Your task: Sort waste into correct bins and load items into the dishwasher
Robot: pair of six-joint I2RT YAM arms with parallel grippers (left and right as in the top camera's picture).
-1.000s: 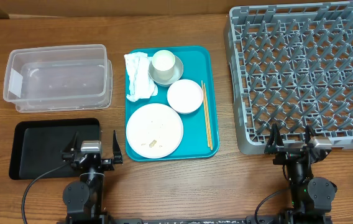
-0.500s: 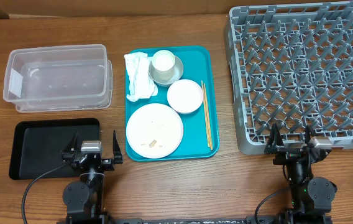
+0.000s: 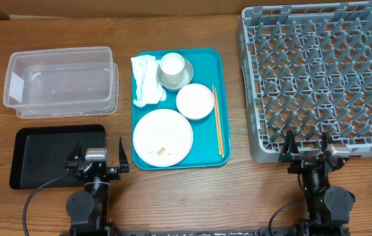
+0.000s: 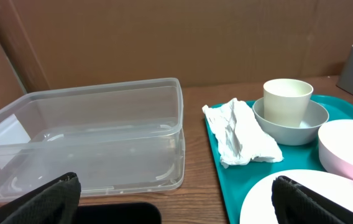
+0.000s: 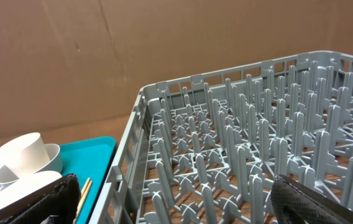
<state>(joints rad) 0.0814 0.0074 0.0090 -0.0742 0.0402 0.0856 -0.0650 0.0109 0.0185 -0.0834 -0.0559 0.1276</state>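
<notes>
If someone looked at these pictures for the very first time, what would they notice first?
Probably the big grey dish rack full of upright pegs, at the far right. Next comes the bright teal tray in the middle, carrying a white plate, a cup standing in a bowl, and a crumpled napkin.

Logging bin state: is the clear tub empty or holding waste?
Empty: the clear tub shows only its bare floor in the overhead and left wrist views.
</notes>
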